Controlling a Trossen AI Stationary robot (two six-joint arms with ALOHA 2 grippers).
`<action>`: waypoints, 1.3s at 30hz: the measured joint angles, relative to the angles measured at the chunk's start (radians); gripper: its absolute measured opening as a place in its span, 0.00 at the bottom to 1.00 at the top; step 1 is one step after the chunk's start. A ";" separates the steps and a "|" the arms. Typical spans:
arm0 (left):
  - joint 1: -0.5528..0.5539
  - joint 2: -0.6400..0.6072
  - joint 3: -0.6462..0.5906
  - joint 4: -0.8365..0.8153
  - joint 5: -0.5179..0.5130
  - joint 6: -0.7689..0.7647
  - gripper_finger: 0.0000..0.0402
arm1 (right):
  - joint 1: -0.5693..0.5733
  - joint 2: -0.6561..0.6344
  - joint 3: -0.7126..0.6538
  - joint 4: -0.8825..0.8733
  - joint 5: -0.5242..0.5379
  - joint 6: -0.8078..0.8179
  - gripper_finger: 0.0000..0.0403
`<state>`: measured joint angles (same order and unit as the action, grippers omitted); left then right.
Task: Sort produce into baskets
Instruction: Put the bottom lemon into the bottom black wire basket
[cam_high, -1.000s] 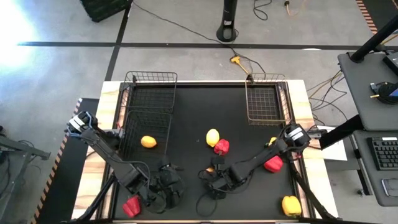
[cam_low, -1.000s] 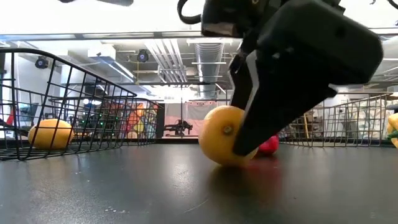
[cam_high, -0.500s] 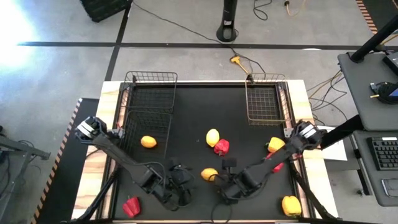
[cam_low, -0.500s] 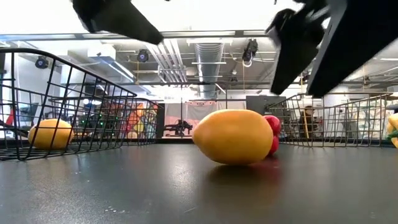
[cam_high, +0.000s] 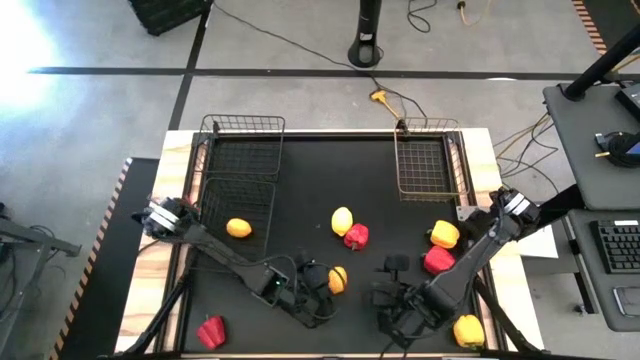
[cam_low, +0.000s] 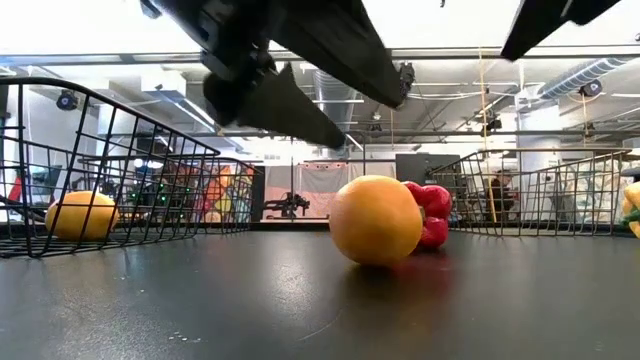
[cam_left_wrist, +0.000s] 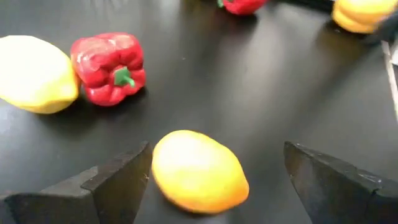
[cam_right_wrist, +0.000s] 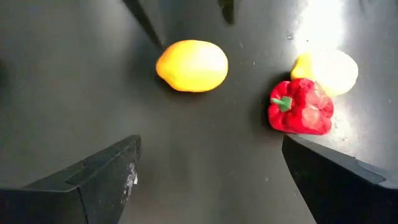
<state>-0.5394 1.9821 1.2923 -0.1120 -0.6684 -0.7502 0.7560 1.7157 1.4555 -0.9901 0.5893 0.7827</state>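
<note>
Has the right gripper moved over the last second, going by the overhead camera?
Yes. The right gripper, fingers open, has backed away from the orange lemon-like oval, toward the black table's near right, close to the yellow bell pepper.

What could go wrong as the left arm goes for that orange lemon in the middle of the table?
The smooth orange lemon-shaped oval lies loose on the slick black tabletop between the open left end effector fingers, so it might roll away when touched. The open right end effector hovers close by, so the arms could collide. The lumpy red pepper beyond could get bumped.
</note>
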 joint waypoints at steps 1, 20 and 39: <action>0.003 0.022 0.021 -0.007 -0.012 -0.025 0.86 | 0.007 -0.002 0.000 -0.012 0.012 0.014 0.95; 0.030 0.349 0.610 -0.635 0.014 -0.107 0.86 | 0.047 0.001 -0.013 -0.057 0.017 0.064 0.95; 0.038 0.347 0.768 -0.989 0.032 -0.505 0.86 | 0.086 0.001 -0.082 -0.090 0.040 0.163 0.95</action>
<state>-0.5018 2.3295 2.0604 -1.1013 -0.6364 -1.2547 0.8421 1.7168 1.3735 -1.0797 0.6296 0.9458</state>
